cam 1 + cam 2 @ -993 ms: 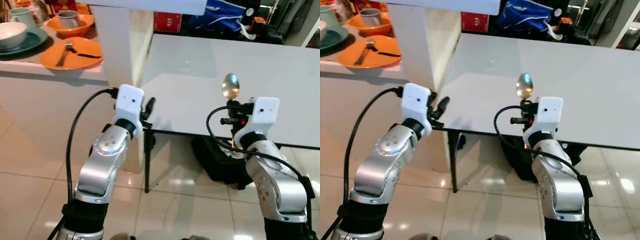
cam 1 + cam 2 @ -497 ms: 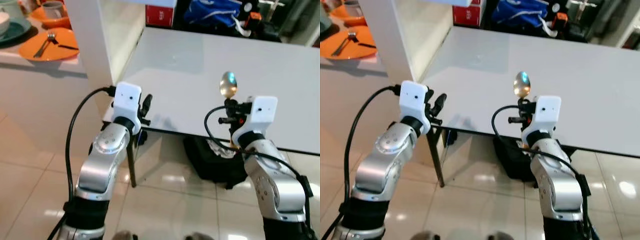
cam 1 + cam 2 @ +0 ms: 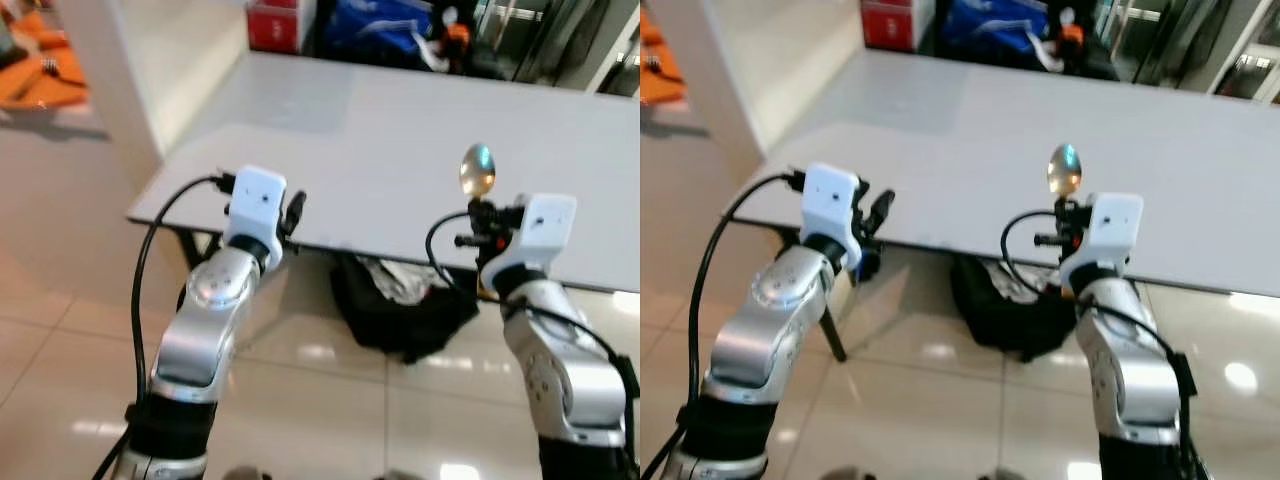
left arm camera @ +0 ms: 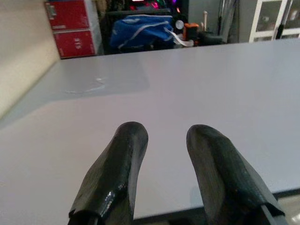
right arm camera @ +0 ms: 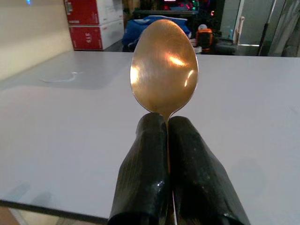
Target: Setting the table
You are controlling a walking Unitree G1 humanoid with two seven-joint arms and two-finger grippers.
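A metal spoon [image 3: 477, 171] is held level, bowl forward, with my right gripper [image 3: 483, 212] shut on its handle. It sits just above the near edge of the long white table [image 3: 400, 130]. In the right wrist view the two fingers [image 5: 145, 168] press together under the spoon bowl [image 5: 164, 65]. My left gripper [image 3: 295, 210] hovers at the table's near left edge, open with nothing between its fingers [image 4: 117, 164]. The tabletop [image 4: 187, 84] is bare in front of both grippers.
A black bag [image 3: 400, 300] lies on the tiled floor under the table. A blue bag [image 3: 375, 20] and red boxes [image 3: 280, 25] stand beyond the far edge. A white pillar [image 3: 100, 90] and a counter with orange plates [image 3: 60, 75] are at the far left.
The camera has swung right, so the counter with the orange plates has slid to the left edge. Both grippers keep their poses; the spoon stays held level.
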